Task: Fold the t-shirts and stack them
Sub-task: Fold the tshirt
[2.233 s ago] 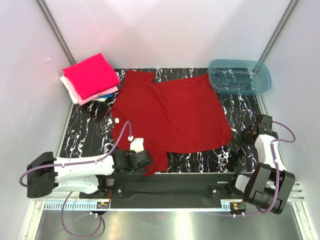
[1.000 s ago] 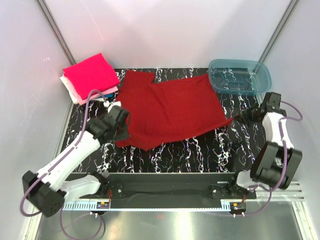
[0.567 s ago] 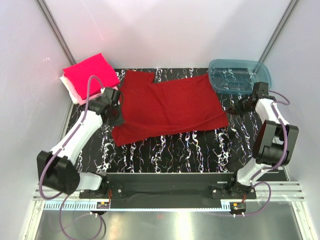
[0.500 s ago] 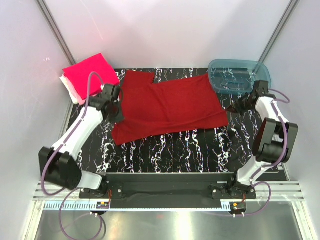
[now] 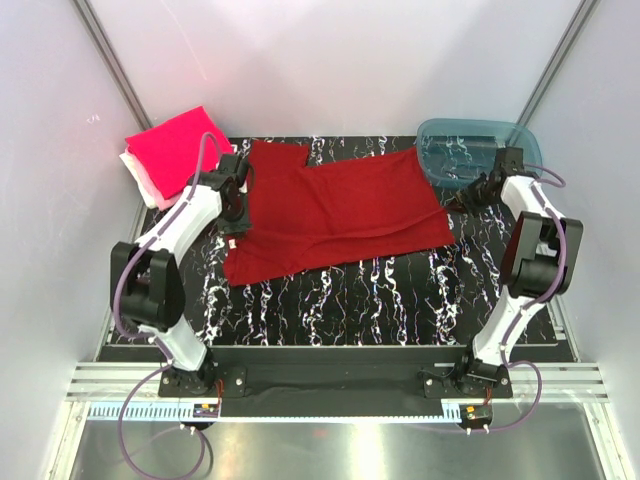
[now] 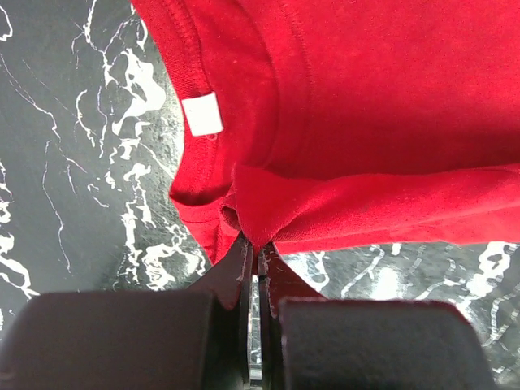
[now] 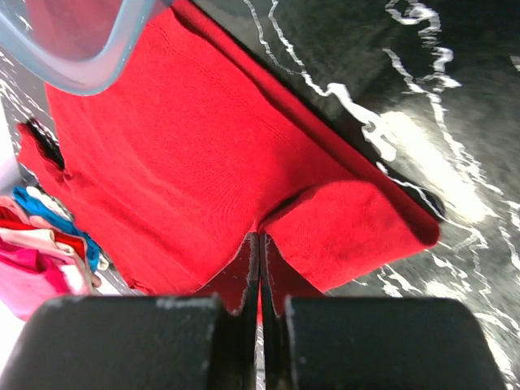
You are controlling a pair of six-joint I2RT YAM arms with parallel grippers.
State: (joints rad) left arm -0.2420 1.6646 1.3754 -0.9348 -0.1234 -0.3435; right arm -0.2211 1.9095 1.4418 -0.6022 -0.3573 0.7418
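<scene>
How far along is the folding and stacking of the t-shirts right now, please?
Several folded shirts sit stacked at the far-left corner. In hand is the dark red shirt: the left gripper and right gripper each pinch its doubled-over edge, one fold underway. Finishing its folds and adding it to the stack remain.

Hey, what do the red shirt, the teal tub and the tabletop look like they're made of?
Red shirt: soft matte knit cloth, likely cotton; it creases and shows stitched hems. Teal tub: glossy see-through plastic; the veined pattern beneath shows through. Tabletop: hard, shiny black surface with white veining, marble or a laminate print.
</scene>
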